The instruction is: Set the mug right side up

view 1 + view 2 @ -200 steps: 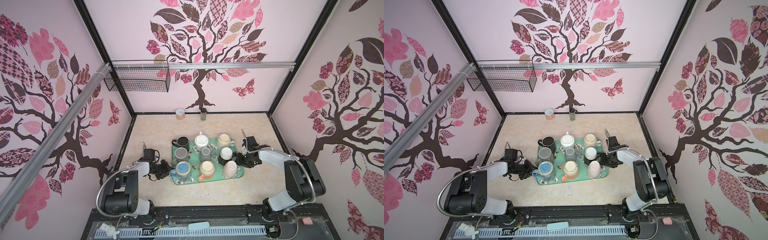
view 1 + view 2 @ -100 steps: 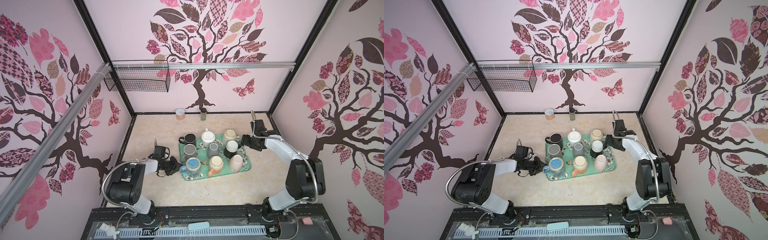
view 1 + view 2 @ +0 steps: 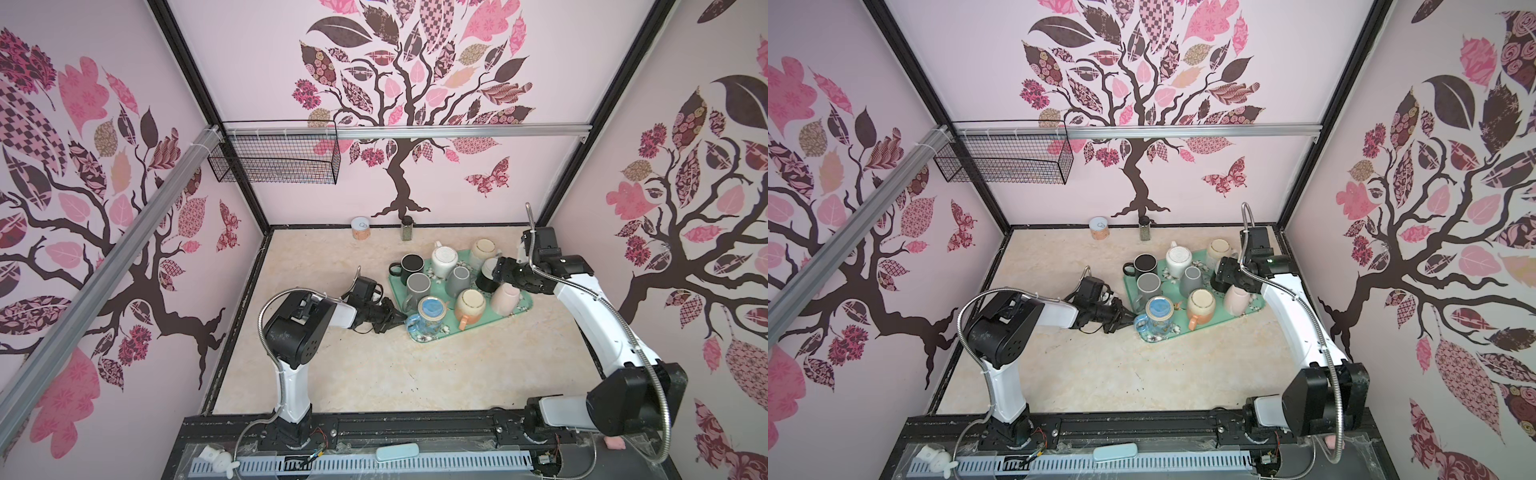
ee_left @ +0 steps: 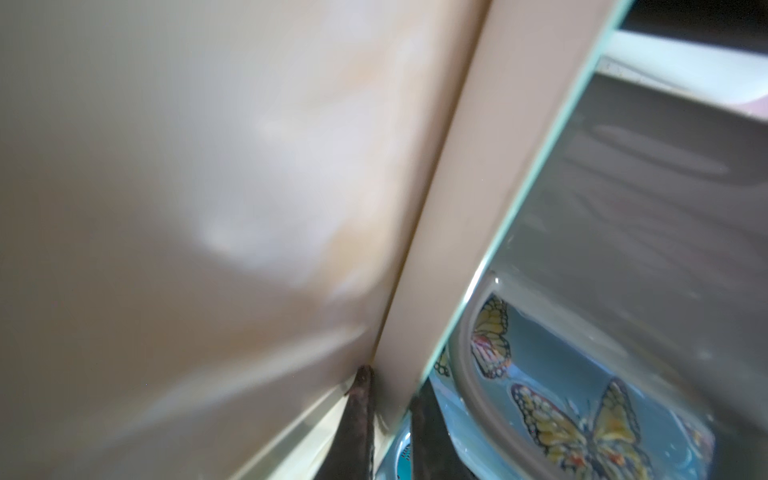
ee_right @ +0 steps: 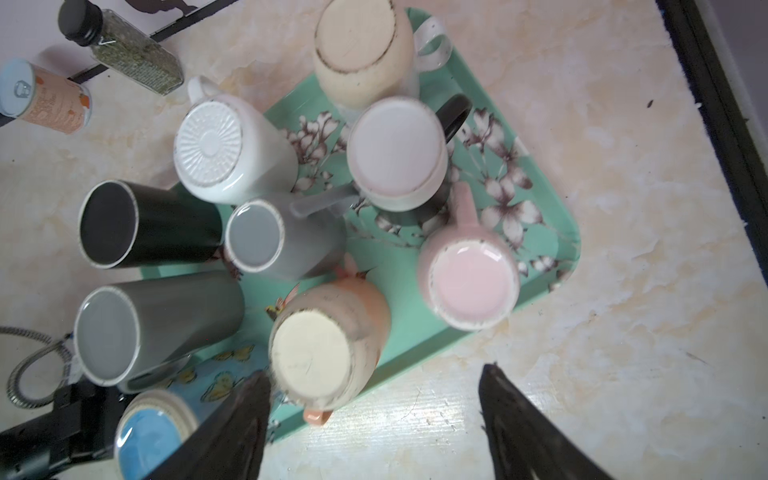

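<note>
- Likely the pink mug [image 5: 469, 282]: inverted on green tray [image 5: 555, 232], centre-right of frame.
- Rigid, slick, chippable ceramic; best pinched across wall or handle.
- Right gripper [image 5: 374, 419] spread, empty; left gripper [image 4: 392, 388] clamped on tray rim.

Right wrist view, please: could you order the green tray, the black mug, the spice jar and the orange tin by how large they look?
1. green tray
2. black mug
3. spice jar and orange tin: about alike, and both lie farther from the camera, so I leave them unranked.
</note>
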### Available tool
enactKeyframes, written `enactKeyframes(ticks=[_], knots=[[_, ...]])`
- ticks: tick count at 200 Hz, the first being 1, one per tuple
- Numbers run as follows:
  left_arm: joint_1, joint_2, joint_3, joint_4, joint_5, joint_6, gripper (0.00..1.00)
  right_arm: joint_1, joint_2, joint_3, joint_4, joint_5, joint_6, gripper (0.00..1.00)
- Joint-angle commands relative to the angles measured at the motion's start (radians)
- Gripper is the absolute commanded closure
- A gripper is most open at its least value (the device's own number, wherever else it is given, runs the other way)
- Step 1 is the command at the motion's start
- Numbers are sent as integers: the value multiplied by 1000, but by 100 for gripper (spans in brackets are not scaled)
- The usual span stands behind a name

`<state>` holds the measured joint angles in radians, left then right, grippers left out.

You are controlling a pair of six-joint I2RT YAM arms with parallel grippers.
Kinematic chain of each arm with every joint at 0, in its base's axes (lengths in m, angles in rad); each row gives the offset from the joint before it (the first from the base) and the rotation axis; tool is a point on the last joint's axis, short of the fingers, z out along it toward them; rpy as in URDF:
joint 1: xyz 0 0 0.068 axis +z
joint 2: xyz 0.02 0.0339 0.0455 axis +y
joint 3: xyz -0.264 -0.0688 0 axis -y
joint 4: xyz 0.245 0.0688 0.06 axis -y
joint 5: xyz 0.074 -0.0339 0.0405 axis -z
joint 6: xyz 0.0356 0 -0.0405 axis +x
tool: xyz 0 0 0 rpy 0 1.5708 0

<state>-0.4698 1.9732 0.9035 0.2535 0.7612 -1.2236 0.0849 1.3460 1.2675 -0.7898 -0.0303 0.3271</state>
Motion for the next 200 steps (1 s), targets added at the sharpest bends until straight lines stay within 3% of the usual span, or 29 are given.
enactKeyframes(ticks=[1, 60, 99, 173, 200], knots=[[-45, 103, 174, 134, -101, -150, 91, 28, -54, -45, -32, -9, -21, 20], [-83, 227, 419, 99, -163, -138, 93, 28, -144, -156, 23, -4, -3, 22], [-76, 262, 518, 26, -193, -46, 93, 30, -168, -244, 59, -93, 36, 27], [-68, 383, 713, -36, -167, 67, 93, 142, -164, -328, 121, -120, 104, 32], [-47, 370, 723, -63, -142, 122, 85, 160, -150, -343, 139, -97, 107, 32]])
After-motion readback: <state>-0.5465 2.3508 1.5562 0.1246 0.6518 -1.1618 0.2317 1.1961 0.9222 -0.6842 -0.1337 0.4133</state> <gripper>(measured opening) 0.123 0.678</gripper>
